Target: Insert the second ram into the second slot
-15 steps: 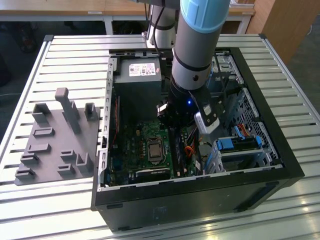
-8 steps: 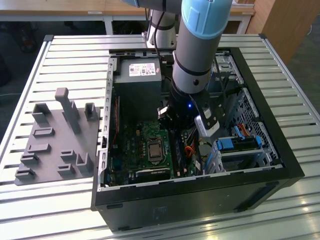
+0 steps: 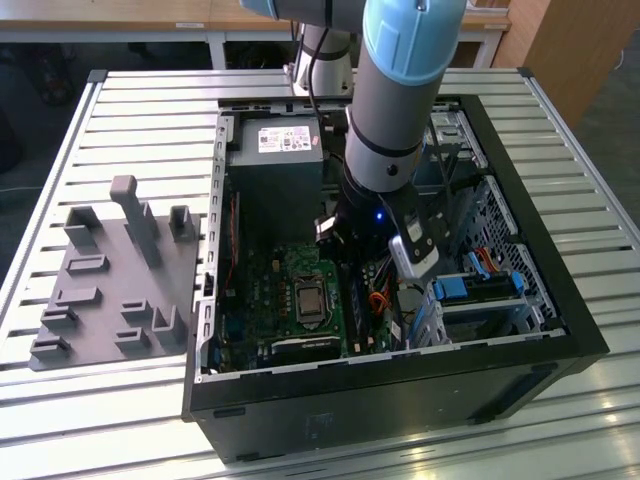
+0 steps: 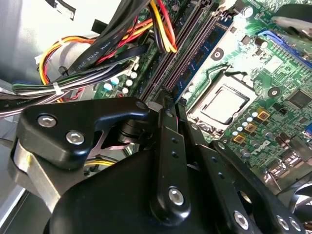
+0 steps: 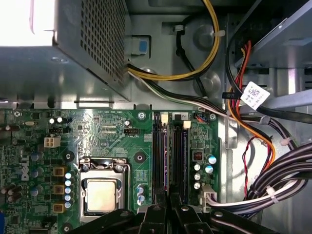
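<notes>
Slatted tabletop [image 3: 120, 110] carried an open case [image 3: 560, 330]. Nearest, the gripper [image 4: 168, 105] stood with jaws nearly together over the slots [image 5: 169, 146], pinching the ram [image 4: 167, 97] edge-on, just above them. Cables [image 5: 263, 185] crowded one side, the socket [image 5: 101, 192] the other, the power supply [image 5: 73, 44] beyond.

The exterior view sits high and off the arm, looking down at a slant on the whole open computer case [image 3: 400, 370] from its front edge. The first wrist view looks nearly straight down on the motherboard [image 5: 112, 131], pretty close. The second wrist view is closer still, tilted, peering past black gripper linkage. Both wrist views share the CPU socket [image 4: 225, 105] and memory slots [image 5: 170, 156].
</notes>
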`<move>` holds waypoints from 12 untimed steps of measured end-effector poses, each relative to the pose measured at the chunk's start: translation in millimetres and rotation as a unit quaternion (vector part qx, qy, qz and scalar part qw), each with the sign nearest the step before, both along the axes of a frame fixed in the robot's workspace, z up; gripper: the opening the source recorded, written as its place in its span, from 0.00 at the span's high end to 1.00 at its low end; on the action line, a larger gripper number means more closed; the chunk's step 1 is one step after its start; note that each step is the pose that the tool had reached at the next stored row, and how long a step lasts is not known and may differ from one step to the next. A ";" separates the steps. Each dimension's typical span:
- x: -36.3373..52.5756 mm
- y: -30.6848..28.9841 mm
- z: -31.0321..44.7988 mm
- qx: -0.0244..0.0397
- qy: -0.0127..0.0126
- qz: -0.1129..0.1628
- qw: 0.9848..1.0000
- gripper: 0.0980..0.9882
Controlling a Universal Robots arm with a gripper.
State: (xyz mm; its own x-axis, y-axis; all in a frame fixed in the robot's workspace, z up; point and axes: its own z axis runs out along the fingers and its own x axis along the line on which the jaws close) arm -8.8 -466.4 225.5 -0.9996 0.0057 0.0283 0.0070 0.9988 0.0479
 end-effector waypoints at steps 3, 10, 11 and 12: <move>0.0 -1.0 0.0 0.000 0.000 0.000 1.000 0.96; 0.0 -1.3 0.0 0.000 0.000 0.000 1.000 0.96; 0.0 -1.3 0.0 0.000 0.000 0.000 1.000 0.96; 0.0 -1.3 0.0 0.000 0.000 0.000 1.000 0.96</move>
